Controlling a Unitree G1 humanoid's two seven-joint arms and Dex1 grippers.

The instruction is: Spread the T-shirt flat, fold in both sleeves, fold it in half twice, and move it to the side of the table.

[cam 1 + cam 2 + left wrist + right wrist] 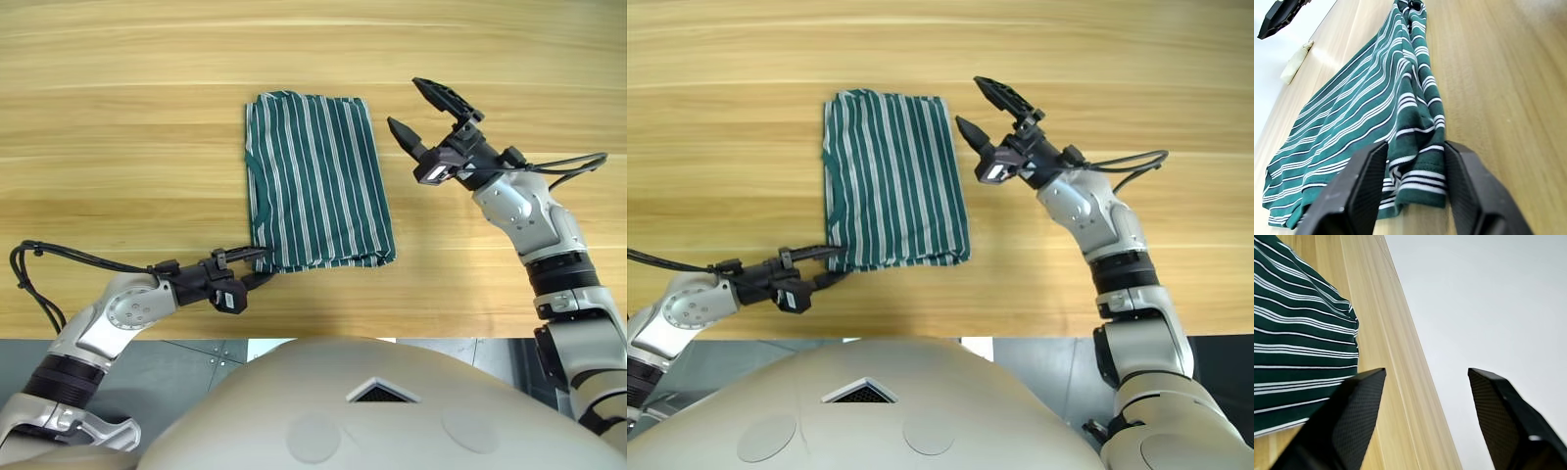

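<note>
The dark green, white-striped fabric T-shirt [318,181] lies folded into a rectangle near the middle of the pale wooden table [118,147]. My left gripper [263,264] is clenched on its near-left corner. My right gripper [405,103] hovers just beside the far-right corner, fingers spread, holding nothing.
</note>
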